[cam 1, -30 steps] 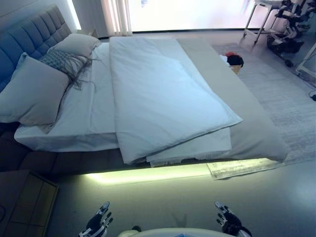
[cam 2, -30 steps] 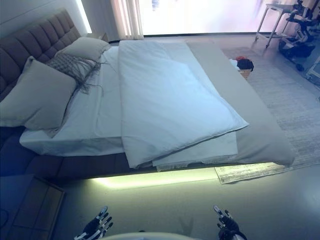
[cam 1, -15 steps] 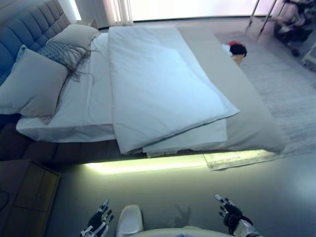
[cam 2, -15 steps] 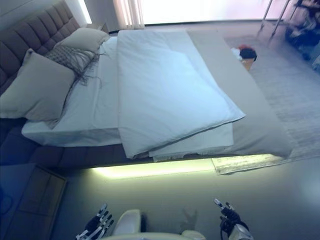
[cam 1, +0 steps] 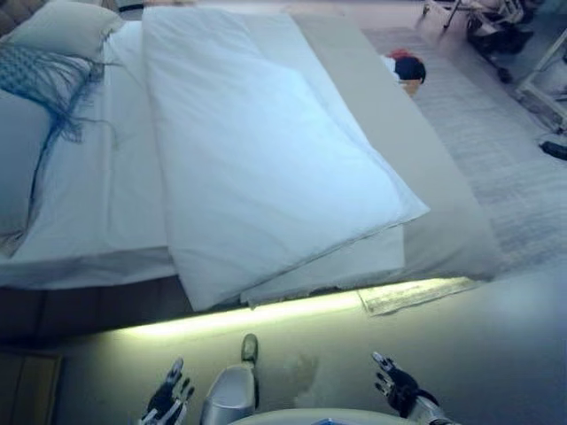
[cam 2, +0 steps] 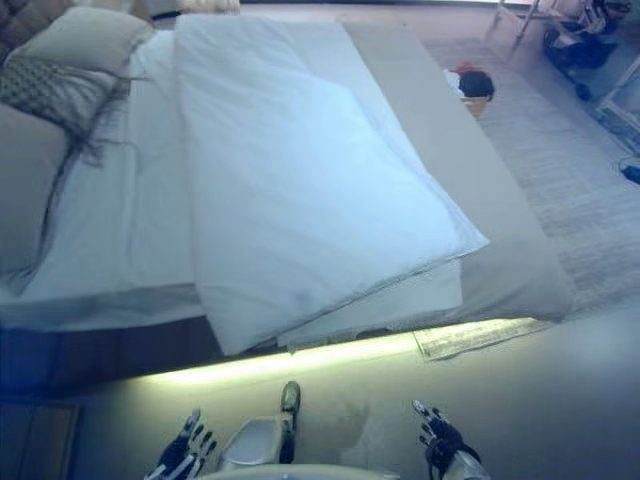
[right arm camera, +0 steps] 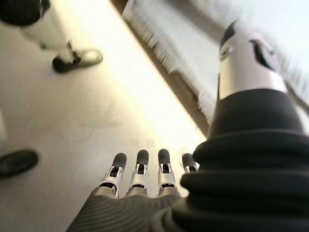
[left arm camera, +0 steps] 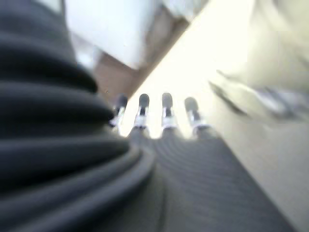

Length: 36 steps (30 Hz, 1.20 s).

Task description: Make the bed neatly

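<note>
Well above the floor (cam 1: 496, 336), my left hand (cam 1: 166, 403) and right hand (cam 1: 394, 390) hang with fingers (right arm camera: 140, 166) straight, holding nothing. Just past them glows the bed (cam 1: 443, 204). A folded white blanket (cam 1: 257, 159) lies on it, one corner hanging over the near edge. Pillows (cam 2: 85, 40) sit far left. A rug (cam 1: 505, 168) lies right.

Left hand (cam 1: 166, 401) and right hand (cam 1: 394, 390) well above the floor, fingers straight.
</note>
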Motion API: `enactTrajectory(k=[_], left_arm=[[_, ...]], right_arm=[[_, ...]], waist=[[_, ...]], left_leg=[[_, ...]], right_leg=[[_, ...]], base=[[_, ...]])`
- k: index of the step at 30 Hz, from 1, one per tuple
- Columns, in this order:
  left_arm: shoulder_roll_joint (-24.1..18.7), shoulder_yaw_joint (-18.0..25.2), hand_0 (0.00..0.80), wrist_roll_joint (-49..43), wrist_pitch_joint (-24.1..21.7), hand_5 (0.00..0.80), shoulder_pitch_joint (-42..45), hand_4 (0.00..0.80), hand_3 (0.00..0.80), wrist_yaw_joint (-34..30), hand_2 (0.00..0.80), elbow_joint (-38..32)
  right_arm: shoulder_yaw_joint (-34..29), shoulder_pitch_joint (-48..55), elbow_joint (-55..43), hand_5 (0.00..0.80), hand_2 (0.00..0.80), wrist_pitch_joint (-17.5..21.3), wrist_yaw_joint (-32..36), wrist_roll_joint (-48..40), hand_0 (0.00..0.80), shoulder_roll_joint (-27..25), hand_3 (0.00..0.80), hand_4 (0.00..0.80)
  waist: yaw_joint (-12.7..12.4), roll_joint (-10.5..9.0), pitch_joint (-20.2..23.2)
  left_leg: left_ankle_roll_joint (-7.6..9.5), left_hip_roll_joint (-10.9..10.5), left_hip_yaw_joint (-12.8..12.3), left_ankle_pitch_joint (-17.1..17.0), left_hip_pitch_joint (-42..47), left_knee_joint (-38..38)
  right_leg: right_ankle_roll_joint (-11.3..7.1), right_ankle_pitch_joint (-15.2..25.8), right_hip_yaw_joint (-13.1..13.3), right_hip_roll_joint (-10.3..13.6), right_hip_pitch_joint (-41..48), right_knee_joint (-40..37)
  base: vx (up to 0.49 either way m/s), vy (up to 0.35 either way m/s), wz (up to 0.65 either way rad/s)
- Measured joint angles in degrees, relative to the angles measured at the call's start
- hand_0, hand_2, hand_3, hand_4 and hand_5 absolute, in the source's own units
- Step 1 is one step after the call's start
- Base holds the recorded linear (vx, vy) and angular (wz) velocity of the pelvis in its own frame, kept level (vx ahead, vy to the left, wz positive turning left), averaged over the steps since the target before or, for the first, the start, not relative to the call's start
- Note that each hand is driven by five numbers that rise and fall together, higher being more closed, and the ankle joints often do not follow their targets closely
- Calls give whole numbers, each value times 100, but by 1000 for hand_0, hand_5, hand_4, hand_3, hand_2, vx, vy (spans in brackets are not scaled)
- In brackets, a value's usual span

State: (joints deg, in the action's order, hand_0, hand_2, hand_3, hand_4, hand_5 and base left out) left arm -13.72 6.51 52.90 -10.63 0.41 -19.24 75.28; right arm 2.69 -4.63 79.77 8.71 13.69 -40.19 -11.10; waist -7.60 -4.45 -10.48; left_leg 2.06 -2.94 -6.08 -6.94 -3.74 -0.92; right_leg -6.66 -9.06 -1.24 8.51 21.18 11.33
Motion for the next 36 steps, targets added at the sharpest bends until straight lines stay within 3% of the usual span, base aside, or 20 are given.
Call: enactTrajectory(k=[3,5,6,7,9,11,13,15,16,18,19,22,25,30,32,36], left_arm=[[-194,-86,0,-44,8,0,-92,0,0,3,0,9],[-237,-102,0,-45,9,0,-96,0,0,11,0,19],[-224,-191,0,-43,19,0,-105,0,0,33,0,9],[-194,-264,0,-41,24,0,-22,0,0,51,0,7],[-185,-432,0,-30,19,0,-35,0,0,66,0,5],[-225,-585,0,-6,14,0,-160,0,0,81,0,-5],[-195,-600,0,41,14,0,-258,0,0,91,0,2],[-160,-522,0,39,17,0,-235,0,0,94,0,1],[-146,-478,0,38,15,0,-200,0,0,115,0,3],[-208,-474,0,22,8,0,-58,0,0,146,0,-15],[-149,-472,0,17,12,0,41,0,0,186,0,-17],[133,-471,0,-41,14,0,255,0,0,227,0,-55],[259,-470,0,-40,12,0,493,0,0,248,0,-77],[267,-366,0,-40,9,0,375,0,0,136,0,-161],[271,-495,0,-40,12,0,173,0,0,35,0,-268],[234,-656,0,-33,0,0,40,0,0,-43,0,-435]], right_arm=[[1,-80,-198,0,0,23,126,-85,0,66,0,0],[3,-91,-294,0,0,23,153,-102,0,56,0,0],[4,-97,-306,0,0,22,160,-111,0,14,0,0],[14,-81,-325,0,0,22,177,-149,0,-39,0,0],[59,-99,-335,0,0,22,198,-332,0,-133,0,0],[181,-163,-322,0,0,22,197,-573,0,-164,0,0],[176,-197,-324,0,0,17,200,-782,0,-160,0,0],[141,-194,-327,0,0,5,192,-906,0,-156,0,0],[90,-143,-323,0,0,-3,190,-909,0,-141,0,0],[9,15,-317,0,0,-21,193,-948,0,-50,0,0],[-15,33,-312,0,0,-27,194,-974,0,-66,0,0],[-133,91,-314,0,0,-25,199,-1108,0,-279,0,0],[-197,-15,-482,0,0,-8,190,-1149,0,-444,0,0],[-207,-182,-558,0,0,-3,256,-1649,0,-594,0,0],[-209,-237,-564,0,0,-12,265,-1804,0,-690,0,0],[-213,-389,-570,0,0,-342,270,-2129,0,-719,0,0]], waist=[[26,23,123],[30,115,203],[24,242,250],[58,431,333],[146,643,467],[226,656,457],[380,600,431],[494,503,370],[563,449,353],[523,137,397],[524,203,393],[502,540,376],[493,675,364],[490,764,291],[505,868,205],[503,912,111]], left_leg=[[156,-91,3,253,273,105],[224,-92,74,385,423,150],[255,-49,134,475,558,267],[248,39,140,478,667,410],[238,181,162,474,690,473],[193,245,230,459,571,483],[102,247,334,530,579,548],[-15,256,482,607,690,570],[-124,280,510,677,782,561],[-493,323,507,847,982,480],[-651,546,534,921,1078,438],[-900,1114,516,1058,1120,96],[-888,1355,476,1025,1092,-127],[-911,1420,452,1004,748,-219],[-910,1397,423,1005,608,-157],[-1028,1203,366,945,602,50]], right_leg=[[-136,273,-191,182,-516,1217],[-91,215,-261,234,-884,1686],[-25,20,-431,327,-1156,1839],[7,-173,-592,377,-1420,1810],[-18,-195,-694,391,-1910,1018],[-208,47,-734,436,-2421,4],[-365,859,-720,538,-2812,-1079],[-304,1468,-715,638,-2990,-1657],[-301,1576,-724,701,-2965,-1635],[-238,1563,-717,795,-2771,-1534],[-226,1772,-732,645,-2699,-1338],[77,1557,-739,77,-2373,-1128],[182,1392,-888,-104,-2206,-1100],[203,1277,-1244,-126,-2244,-1091],[156,1228,-1422,-14,-2385,-934],[48,1121,-1416,252,-2567,-625]], base=[[359,217,-10],[327,157,-17],[245,67,-29],[98,-38,-28],[24,-115,-1],[117,-182,17],[305,-175,23],[388,-222,45],[385,-281,65],[354,-326,67],[332,-351,71],[277,-342,55],[114,-266,29],[-29,-74,34],[-16,72,50],[-1,63,13]])
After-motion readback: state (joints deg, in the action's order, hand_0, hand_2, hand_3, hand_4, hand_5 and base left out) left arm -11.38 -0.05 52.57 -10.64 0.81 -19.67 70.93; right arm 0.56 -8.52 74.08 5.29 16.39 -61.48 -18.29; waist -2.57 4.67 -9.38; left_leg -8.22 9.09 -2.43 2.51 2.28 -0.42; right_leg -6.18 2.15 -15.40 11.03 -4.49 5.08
